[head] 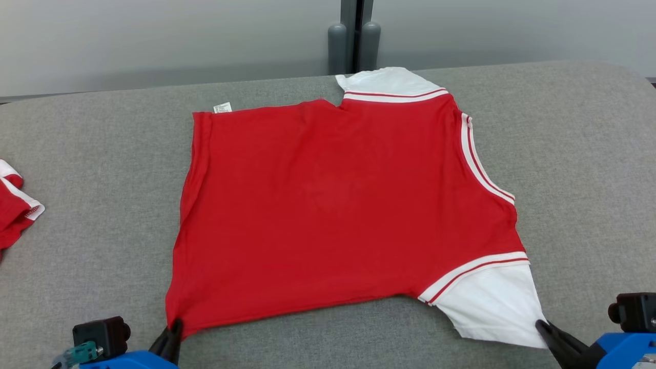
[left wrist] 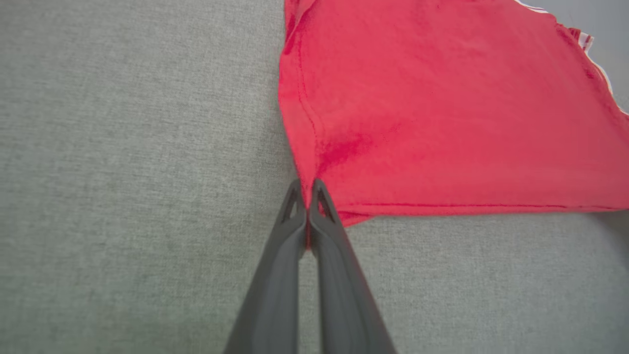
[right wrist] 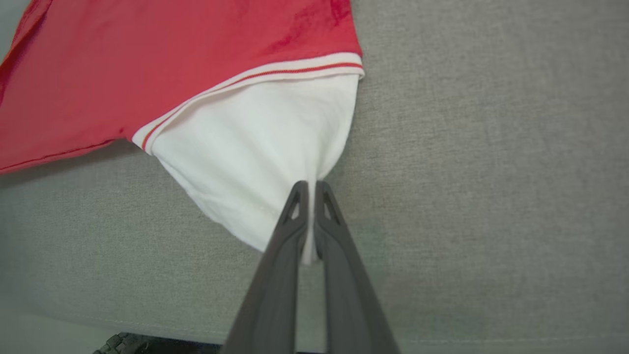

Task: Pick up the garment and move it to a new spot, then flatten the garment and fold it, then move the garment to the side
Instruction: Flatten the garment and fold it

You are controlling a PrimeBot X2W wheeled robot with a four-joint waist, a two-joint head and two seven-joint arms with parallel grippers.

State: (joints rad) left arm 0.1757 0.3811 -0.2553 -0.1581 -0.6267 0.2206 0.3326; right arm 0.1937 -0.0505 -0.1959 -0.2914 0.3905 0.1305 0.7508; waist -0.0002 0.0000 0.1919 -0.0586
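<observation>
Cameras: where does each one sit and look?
Head view: on the robot's head, looking forward and down at the red T-shirt on the grey table; left pincer and right pincer at the bottom corners.
Left wrist view: on the left wrist, looking along its fingers, shut on the shirt's hem corner.
Right wrist view: on the right wrist, looking along its fingers, shut on the white sleeve.
Shared: all three show the same T-shirt.

Bright, even, diffuse light from above on the grey woven cloth tabletop (head: pixel 102 154). Soft shadow under the near hem of the red knit shirt with white sleeves (right wrist: pixel 147 64) in the right wrist view. Crisp in the head view; soft and bowed toward wrist-view edges, blurriest along the dark tapered fingers (left wrist: pixel 275 295).
</observation>
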